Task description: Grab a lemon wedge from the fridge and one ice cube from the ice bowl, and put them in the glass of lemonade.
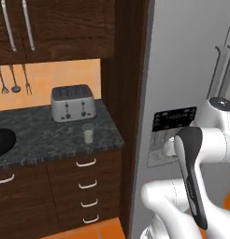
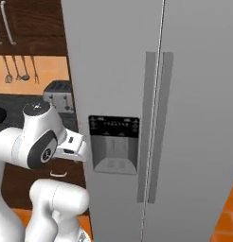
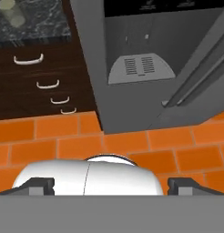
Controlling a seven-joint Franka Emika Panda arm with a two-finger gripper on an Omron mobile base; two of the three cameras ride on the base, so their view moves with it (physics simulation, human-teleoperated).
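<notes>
While your gripper (image 3: 112, 185) stands wide apart and empty at the bottom of the hand view, the fridge (image 3: 145, 59) fills the upper right — doors shut — and the glass of lemonade (image 3: 16, 19) sits far upper left on the counter (image 3: 45, 22).

The wide glossy black ice bowl (image 1: 2, 141) is cut off by the left edge of the left base view. The tall grey steel fridge (image 2: 184, 118) is cropped in every view; its interior is concealed by closed doors.
</notes>
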